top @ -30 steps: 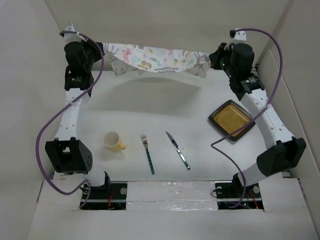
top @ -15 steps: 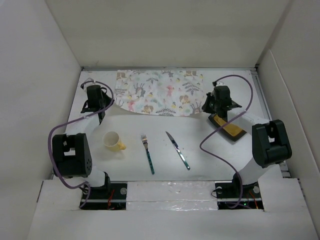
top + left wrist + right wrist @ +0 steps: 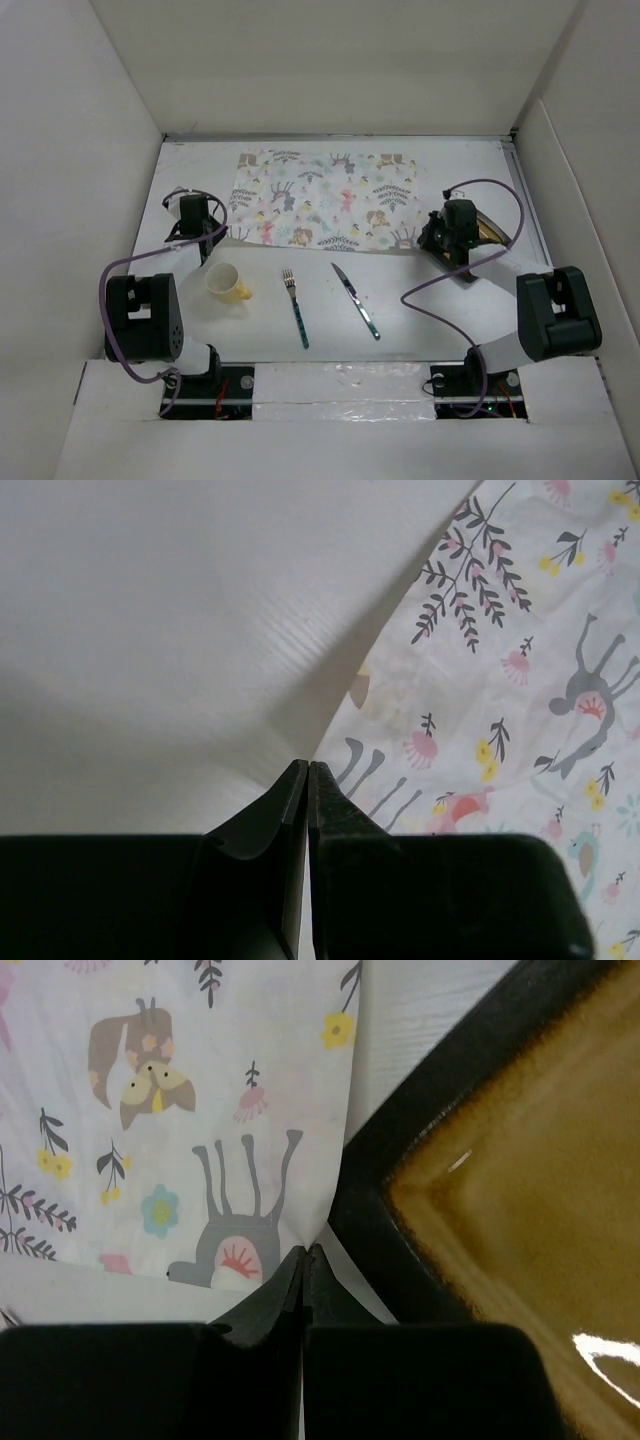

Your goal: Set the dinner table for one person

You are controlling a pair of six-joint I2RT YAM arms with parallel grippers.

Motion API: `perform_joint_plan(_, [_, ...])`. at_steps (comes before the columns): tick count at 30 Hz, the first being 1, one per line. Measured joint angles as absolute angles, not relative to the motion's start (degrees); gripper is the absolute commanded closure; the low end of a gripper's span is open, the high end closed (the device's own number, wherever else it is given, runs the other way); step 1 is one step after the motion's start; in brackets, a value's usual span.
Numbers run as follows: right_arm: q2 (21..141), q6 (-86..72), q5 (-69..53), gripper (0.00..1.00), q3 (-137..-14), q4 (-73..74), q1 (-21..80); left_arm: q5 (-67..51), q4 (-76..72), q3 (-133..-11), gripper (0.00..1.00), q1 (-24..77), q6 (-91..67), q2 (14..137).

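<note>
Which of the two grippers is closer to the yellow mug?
Left. The left gripper sits just beyond the yellow mug, at the placemat corner; the right gripper is far off on the other side, beside the brown plate.

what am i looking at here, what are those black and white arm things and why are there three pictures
Those are two robot arms bolted at the near edge of a white table. The wide picture comes from a fixed camera above and behind them. The two close-ups come from small cameras on the wrists, each looking along its own fingers.

On the table lie an animal-print placemat, a yellow mug, a fork and a knife. A dark square plate with a brown middle sits on the right, mostly hidden behind the right arm in the wide view.

The left hand and the right hand are both shut. Each appears to pinch a near corner of the placemat, which lies spread at the far side.
</note>
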State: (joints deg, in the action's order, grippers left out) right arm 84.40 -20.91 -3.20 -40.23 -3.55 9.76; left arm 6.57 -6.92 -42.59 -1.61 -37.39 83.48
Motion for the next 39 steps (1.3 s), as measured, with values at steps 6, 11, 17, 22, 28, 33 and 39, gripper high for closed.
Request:
perform_joint_plan(6, [78.1,-21.7,-4.6,1.0,-33.6,-4.5,9.0,7.4,-5.0,-36.5,1.0,-1.6,-38.7,76.4])
perform_joint_plan(11, [74.4,-22.0,-5.6,1.0,-31.0,-4.6,9.0,8.3,-4.0,-32.9,1.0,-1.6,-39.7,69.9])
perform_joint_plan(17, [72.3,-22.3,-6.7,1.0,-29.9,-4.1,9.0,8.9,-4.5,-29.7,1.0,-1.6,-41.0,66.9])
perform_joint_plan(22, [70.3,-22.7,-8.1,1.0,-28.9,-3.4,9.0,8.9,-4.6,-29.3,1.0,-1.6,-41.4,66.2])
perform_joint_plan(28, [68.9,-22.8,-8.9,0.77,-28.1,-2.8,9.0,9.0,-4.4,-26.4,0.93,-1.6,-41.7,61.7])
perform_joint_plan(33, [69.1,-22.8,-9.0,0.55,-28.2,-2.5,9.0,9.0,-3.9,-26.7,0.6,-1.6,-42.1,61.9])
perform_joint_plan(39, [67.5,-22.7,-9.6,0.43,-31.7,1.4,9.0,8.8,1.9,-34.2,0.31,-1.6,-41.9,60.8])
